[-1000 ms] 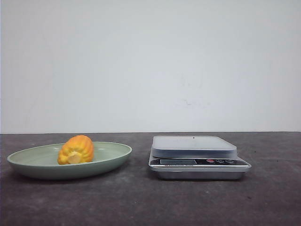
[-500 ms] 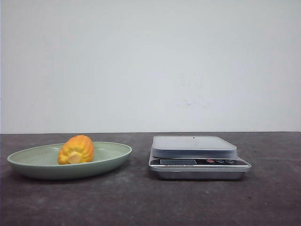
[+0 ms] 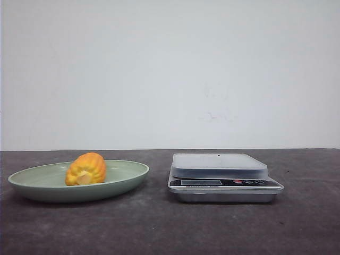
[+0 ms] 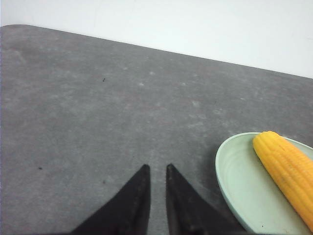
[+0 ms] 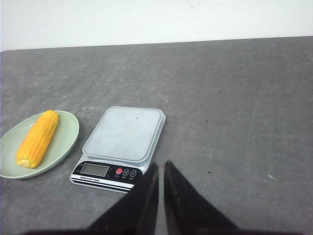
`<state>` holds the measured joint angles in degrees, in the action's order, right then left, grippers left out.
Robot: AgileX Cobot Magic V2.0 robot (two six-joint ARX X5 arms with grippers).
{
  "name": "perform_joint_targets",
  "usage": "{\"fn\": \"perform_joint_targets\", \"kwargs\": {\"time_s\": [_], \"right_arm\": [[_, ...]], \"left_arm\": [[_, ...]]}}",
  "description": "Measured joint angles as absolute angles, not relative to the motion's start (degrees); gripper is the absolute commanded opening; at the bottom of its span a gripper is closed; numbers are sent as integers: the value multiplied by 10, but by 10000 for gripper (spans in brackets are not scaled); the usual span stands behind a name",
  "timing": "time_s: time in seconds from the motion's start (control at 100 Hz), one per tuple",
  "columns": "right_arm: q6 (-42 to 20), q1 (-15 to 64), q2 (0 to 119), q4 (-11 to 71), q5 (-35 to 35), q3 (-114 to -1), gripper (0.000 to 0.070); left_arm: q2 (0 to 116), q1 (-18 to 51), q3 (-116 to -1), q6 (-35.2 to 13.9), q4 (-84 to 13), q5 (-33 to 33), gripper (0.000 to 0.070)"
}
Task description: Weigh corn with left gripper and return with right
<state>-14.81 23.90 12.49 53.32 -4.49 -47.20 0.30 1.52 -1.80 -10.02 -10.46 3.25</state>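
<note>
The corn (image 3: 86, 169) is an orange-yellow cob lying in a pale green plate (image 3: 32, 187) at the left of the table, its pale cut end towards the front camera. It also shows in the left wrist view (image 4: 288, 169) and the right wrist view (image 5: 37, 138). A silver kitchen scale (image 3: 223, 178) stands to the right of the plate with nothing on its platform. My left gripper (image 4: 156, 169) hangs over bare table beside the plate (image 4: 234, 181), fingers together and empty. My right gripper (image 5: 160, 165) is above the table near the scale (image 5: 122, 134), fingers together and empty. Neither gripper shows in the front view.
The table top is dark grey with a white wall behind it. The plate (image 5: 66, 142) and scale sit side by side with a small gap between them. Bare table lies in front of both and to the right of the scale.
</note>
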Motion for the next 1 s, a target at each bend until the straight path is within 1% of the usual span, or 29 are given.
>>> {"fn": "perform_joint_targets", "kwargs": {"time_s": [0.11, 0.18, 0.25, 0.35, 0.51, 0.64, 0.8, 0.91, 0.95, 1.0], "right_arm": [[-145, 239, 125, 533, -46, -472, 13], [-134, 238, 125, 523, -65, -472, 13], [-121, 219, 117, 491, -76, -468, 13], [-101, 168, 78, 433, -75, -434, 13], [-75, 86, 17, 305, -72, -317, 13], [-62, 48, 3, 206, -59, -204, 13], [-62, 29, 3, 128, -57, -83, 13], [-64, 25, 3, 76, -57, -21, 13], [-65, 25, 3, 66, -57, -8, 13], [-66, 25, 4, 74, -57, -8, 13]], "left_arm": [[3, 15, -18, -100, -105, 32, 18], [3, 15, -18, -100, -105, 32, 18], [3, 15, -18, -100, -105, 32, 18], [3, 15, -18, -100, -105, 32, 18], [3, 15, -18, -100, -105, 32, 18], [3, 15, -18, -100, -105, 32, 18], [3, 15, -18, -100, -105, 32, 18], [3, 15, -18, -100, -105, 32, 18], [3, 15, -18, -100, -105, 32, 18], [3, 15, -18, -100, -105, 32, 18]]}}
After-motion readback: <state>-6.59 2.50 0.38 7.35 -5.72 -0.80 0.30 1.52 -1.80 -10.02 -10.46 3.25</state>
